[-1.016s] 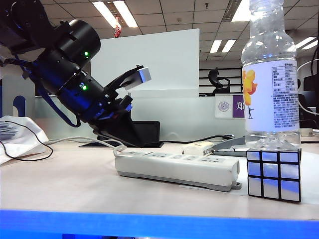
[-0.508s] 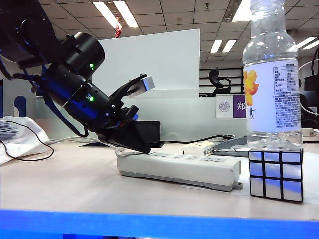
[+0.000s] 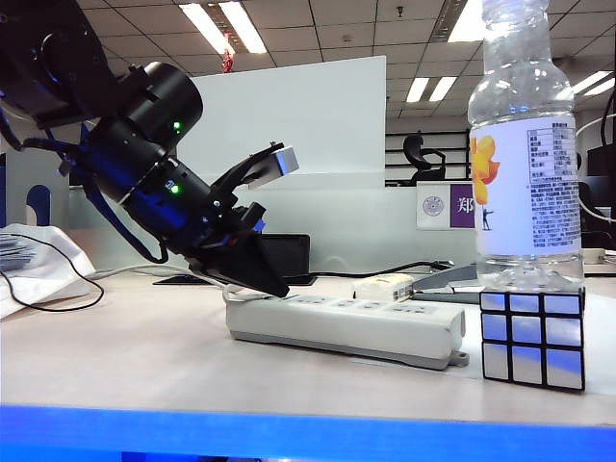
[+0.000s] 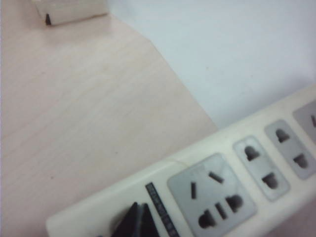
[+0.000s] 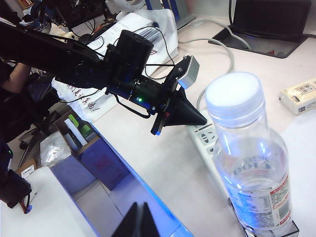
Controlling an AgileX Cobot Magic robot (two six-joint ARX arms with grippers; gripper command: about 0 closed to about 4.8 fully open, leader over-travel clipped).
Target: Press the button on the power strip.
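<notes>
Nearest the exterior camera runs a blue front edge, then the pale wood-grain surface (image 3: 125, 356). On it lies the power strip (image 3: 346, 327), a long white bar with its cord end toward the left arm. The left hand (image 3: 272, 287) comes down on that end at a slant, its dark fingers pinched together into one wedge with nothing between them. In the left wrist view the tip (image 4: 137, 222) rests at the strip's end just beside the first socket (image 4: 212, 195). The button itself is hidden under the tip, so whether it is being touched cannot be told.

The risk, as I judge it, is the slanted approach: a push along that line could slide the light strip toward the mirror cube (image 3: 533, 338) at its far end, which carries a tall water bottle (image 3: 525, 144) that might topple. The tip could also skid off the low switch onto the casing or socket face.

The right hand (image 5: 138, 222) hangs high above the near edge, well clear, fingers shut on nothing.

Behind the strip sit a small cream box (image 3: 383, 286) and a dark flat stand (image 3: 279, 258); crumpled white paper (image 3: 34, 260) lies far left. Beyond are a white partition (image 3: 318, 115), an office chair and ceiling light panels.
</notes>
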